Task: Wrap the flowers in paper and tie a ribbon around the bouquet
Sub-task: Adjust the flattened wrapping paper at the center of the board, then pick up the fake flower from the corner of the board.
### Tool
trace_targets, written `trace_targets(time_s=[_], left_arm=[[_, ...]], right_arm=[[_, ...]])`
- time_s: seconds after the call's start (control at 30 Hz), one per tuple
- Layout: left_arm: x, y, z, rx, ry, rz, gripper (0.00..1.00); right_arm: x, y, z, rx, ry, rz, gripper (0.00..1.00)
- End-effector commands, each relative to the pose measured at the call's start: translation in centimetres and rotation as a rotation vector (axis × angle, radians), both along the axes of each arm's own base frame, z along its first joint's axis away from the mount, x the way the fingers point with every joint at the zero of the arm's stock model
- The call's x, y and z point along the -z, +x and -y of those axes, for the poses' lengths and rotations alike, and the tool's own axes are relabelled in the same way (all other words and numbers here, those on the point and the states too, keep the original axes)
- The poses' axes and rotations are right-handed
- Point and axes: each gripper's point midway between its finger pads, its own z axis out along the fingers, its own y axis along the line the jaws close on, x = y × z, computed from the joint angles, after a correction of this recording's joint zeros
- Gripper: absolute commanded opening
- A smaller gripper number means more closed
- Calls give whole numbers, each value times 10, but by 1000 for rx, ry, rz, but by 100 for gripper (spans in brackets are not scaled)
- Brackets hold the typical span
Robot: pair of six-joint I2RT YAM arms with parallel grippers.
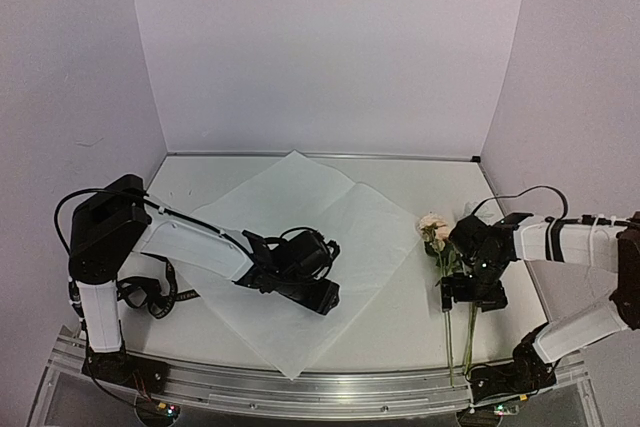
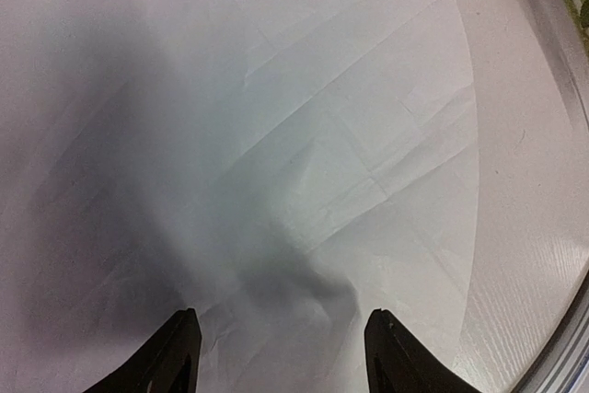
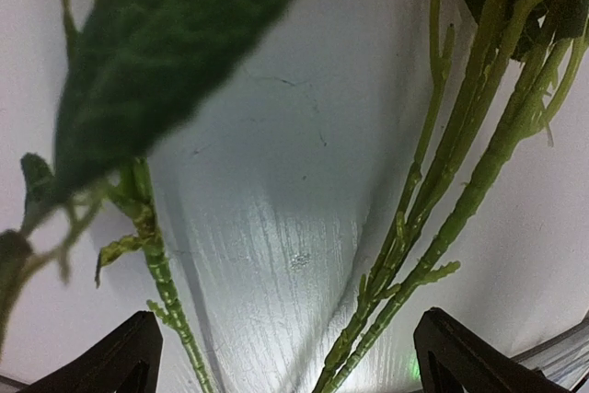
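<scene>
The white paper (image 1: 300, 237) lies flat and creased across the middle of the table. My left gripper (image 1: 328, 299) hovers low over its near part, open, and its fingers (image 2: 182, 347) straddle a small raised wrinkle of paper (image 2: 304, 181). The flowers (image 1: 434, 228) lie at the right, with blooms far and green stems (image 1: 468, 332) running toward the near edge. My right gripper (image 1: 472, 295) is over the stems, wide open. Several stems (image 3: 433, 227) and a single stem (image 3: 158, 269) lie between its fingers (image 3: 138, 347). A black ribbon (image 1: 150, 297) lies looped by the left arm's base. No bouquet shows.
A large dark leaf (image 3: 156, 52) fills the upper left of the right wrist view. The metal rail (image 1: 320, 387) runs along the table's near edge. White walls close in the back and both sides. Bare tabletop (image 1: 400, 322) shows between the paper and the flowers.
</scene>
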Motion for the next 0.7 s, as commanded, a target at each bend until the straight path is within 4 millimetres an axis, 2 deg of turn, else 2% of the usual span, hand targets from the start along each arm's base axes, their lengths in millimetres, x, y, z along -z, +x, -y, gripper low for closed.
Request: trace_targets(time_s=[0.0,0.23,0.3,0.47,0.67], left_arm=[[18,-18,-28,30,122,-67,64],[17,-19,-28,42,130,-67,64],[17,-19,-29,42,130,-66,64],[15,-19,-30,40,128,-65,64],[12,-18,-29,43,123,-61,64]], right_arm=[[11,4,6,51,-13,20,98],[28,5,2,81,-2,-8,97],[30,4,1,85,4,-11,88],[30,3,-3,85,20,-20,49],[24,5,-2,91,22,-8,14]])
